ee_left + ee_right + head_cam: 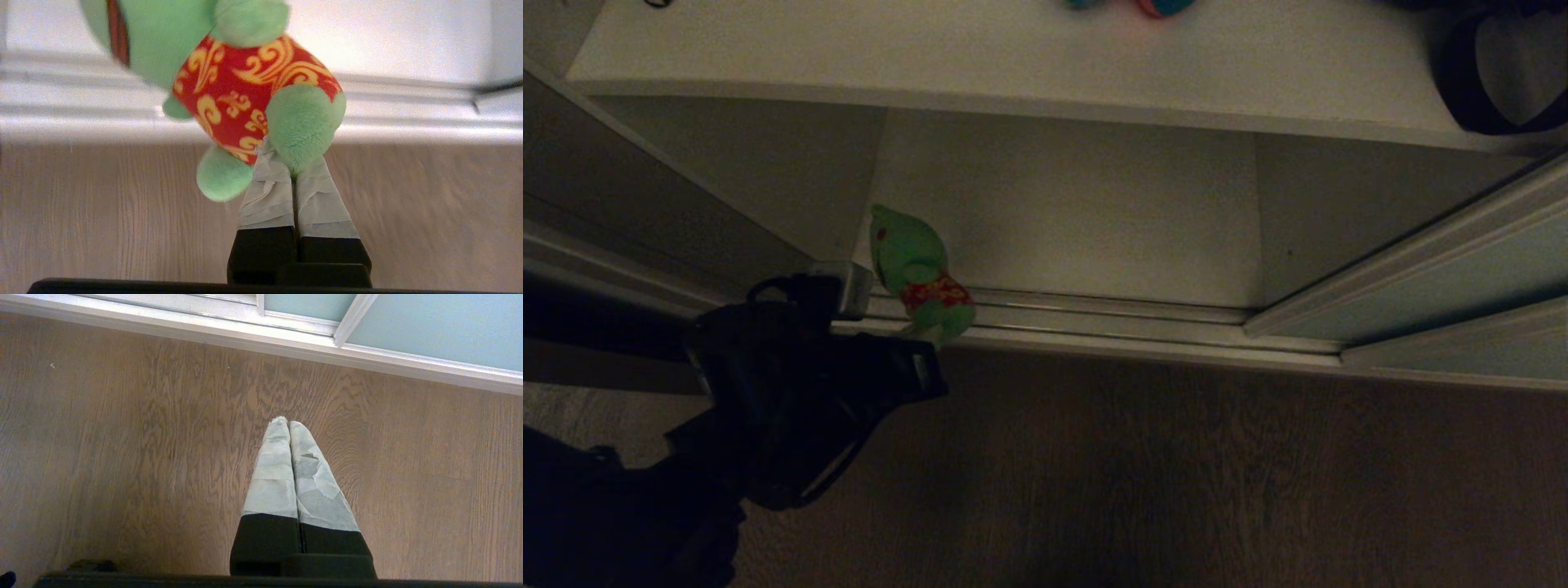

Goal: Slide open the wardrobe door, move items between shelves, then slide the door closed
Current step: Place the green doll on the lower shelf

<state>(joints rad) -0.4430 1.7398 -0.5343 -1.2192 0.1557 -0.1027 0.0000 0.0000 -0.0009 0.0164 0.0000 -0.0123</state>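
Above the ribbed metal floor track [1094, 314], I hold the green plush toy [919, 273] in the left gripper [292, 165], jaws pinched tight on one soft foot. With the sliding wardrobe door [1437, 282] open to the right, I judge the transfer step to be underway; next, place the toy on the smooth off-white shelf [1013, 61]. My right gripper [288, 424] is parked over the wood-grain floor [122, 457], jaws together and empty.

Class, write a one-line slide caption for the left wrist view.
Left gripper pinches the green plush toy by one foot above the wood floor.
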